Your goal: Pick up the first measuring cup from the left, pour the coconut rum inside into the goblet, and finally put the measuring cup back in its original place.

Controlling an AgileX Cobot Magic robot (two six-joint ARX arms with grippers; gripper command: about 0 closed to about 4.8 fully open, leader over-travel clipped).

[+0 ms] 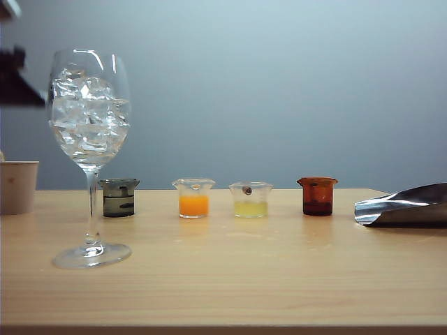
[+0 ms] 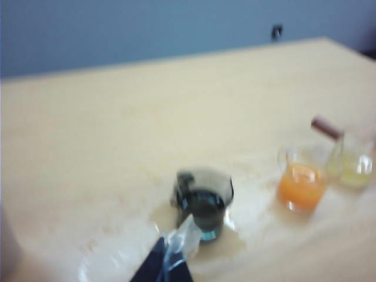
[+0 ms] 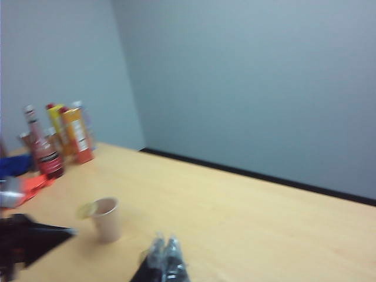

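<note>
Both claws are pinched shut and empty, the left claw [image 2: 167, 258] well above and to the left of the first measuring cup [image 2: 202, 202], the right claw [image 3: 163, 258] apart.

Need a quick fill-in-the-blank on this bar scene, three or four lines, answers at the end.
1. The tall clear stemmed goblet holds ____ cubes.
2. The dark smoky-grey measuring cup stands first from the ____ in the row of four cups.
3. The clear cup next to it holds ____ liquid.
4. The left gripper, above the table near the grey cup, and the right gripper both have their jaws ____.

Answers: ice; left; orange; shut
</note>
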